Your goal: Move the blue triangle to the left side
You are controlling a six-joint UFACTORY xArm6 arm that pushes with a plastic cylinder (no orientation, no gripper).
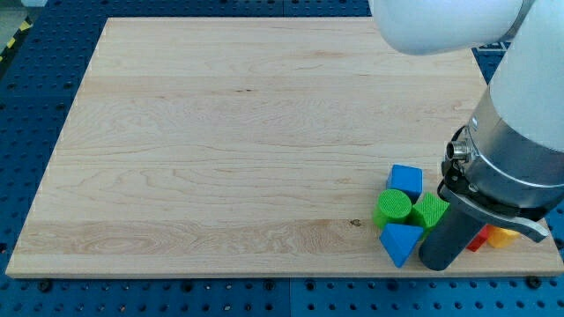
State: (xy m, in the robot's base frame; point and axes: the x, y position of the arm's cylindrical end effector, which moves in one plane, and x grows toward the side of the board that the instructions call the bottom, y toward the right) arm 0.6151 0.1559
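Observation:
The blue triangle (401, 243) lies near the board's bottom right corner. My tip (438, 264) is at the lower end of the dark rod, right beside the triangle's right edge; I cannot tell whether they touch. Just above the triangle are a green cylinder (394, 208) and a green block (430, 210) whose shape is partly hidden by the rod. A blue cube (405, 180) sits above those two.
A red block (478, 240) and an orange block (503, 237) peek out from behind the arm at the right. The large white and grey arm body (520, 141) covers the board's right edge. The wooden board (220, 141) sits on a blue perforated table.

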